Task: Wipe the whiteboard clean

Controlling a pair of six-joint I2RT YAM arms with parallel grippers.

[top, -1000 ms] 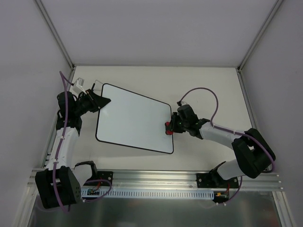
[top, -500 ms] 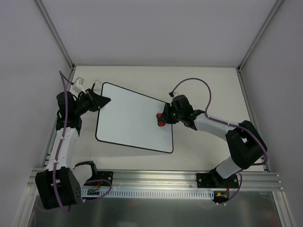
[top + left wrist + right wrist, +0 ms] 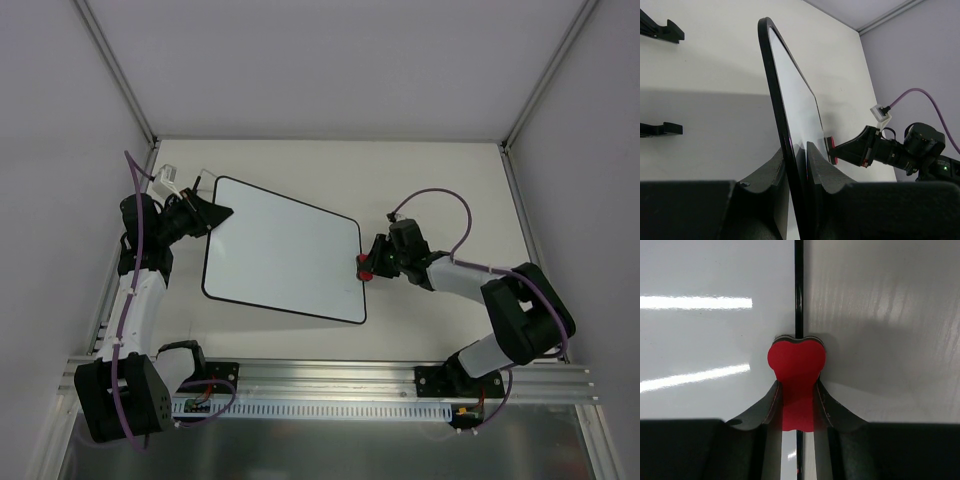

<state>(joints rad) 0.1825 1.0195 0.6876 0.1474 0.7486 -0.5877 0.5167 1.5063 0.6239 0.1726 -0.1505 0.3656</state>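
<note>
The whiteboard (image 3: 283,252) is tilted in the middle of the table, its white face free of marks. My left gripper (image 3: 214,214) is shut on the board's far left corner; in the left wrist view the black rim (image 3: 790,145) runs between the fingers. My right gripper (image 3: 372,263) is shut on the red bone-shaped eraser (image 3: 365,267), which sits at the board's right edge. Seen from the right wrist, the eraser (image 3: 797,375) straddles the black border (image 3: 799,290), whiteboard (image 3: 715,330) to its left. The left wrist view also catches the eraser (image 3: 831,151) and the right arm (image 3: 890,150).
Two black brackets (image 3: 660,30) lie on the table beyond the board in the left wrist view. White walls with metal corner posts (image 3: 115,70) close in the table. The arms' mounting rail (image 3: 330,385) runs along the near edge.
The right gripper pushed the eraser left onto the board, then drew it back right to the board's right edge. The left gripper and the board stayed still.
</note>
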